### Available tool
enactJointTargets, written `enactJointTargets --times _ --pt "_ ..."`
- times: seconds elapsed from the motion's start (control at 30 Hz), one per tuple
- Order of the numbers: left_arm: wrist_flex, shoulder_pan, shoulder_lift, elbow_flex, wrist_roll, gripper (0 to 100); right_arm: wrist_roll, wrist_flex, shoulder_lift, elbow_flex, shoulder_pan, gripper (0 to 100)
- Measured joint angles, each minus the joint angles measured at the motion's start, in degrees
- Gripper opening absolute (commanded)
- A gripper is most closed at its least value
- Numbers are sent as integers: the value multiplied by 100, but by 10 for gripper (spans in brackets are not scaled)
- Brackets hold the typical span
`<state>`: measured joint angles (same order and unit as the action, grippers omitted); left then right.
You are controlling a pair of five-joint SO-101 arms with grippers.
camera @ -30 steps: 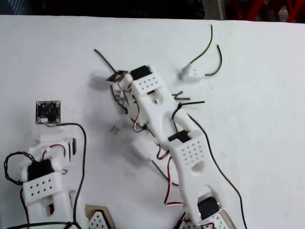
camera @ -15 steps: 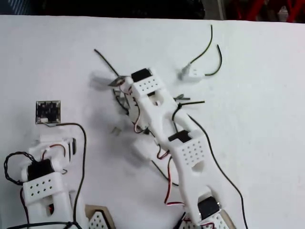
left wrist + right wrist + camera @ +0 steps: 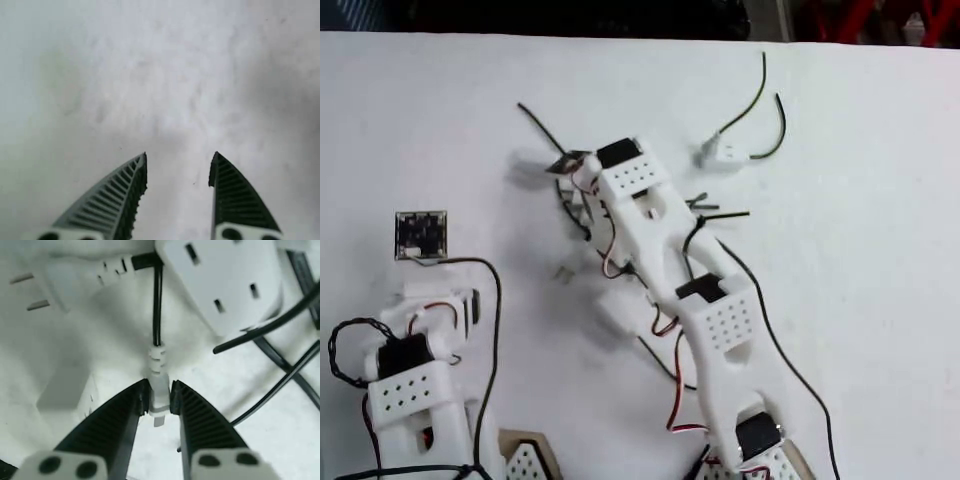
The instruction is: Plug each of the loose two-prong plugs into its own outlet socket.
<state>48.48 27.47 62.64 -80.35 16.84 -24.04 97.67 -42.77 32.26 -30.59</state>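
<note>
Matt table (image 3: 880, 300) — smooth plastic plug (image 3: 159, 389)

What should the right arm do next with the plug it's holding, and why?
Probably lift the plug slightly and swing it toward the outlet socket. The right gripper is shut on it, and the socket's empty slots lie off to one side, not in line with the plug.
</note>
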Motion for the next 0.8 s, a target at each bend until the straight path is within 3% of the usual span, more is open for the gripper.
enactJointTargets --times 0.13,0.8 --pt "0 0 0 0 0 211 0 0 0 0 0 69" --pt "-9 0 0 0 0 211 0 0 -158 9 -9 18"
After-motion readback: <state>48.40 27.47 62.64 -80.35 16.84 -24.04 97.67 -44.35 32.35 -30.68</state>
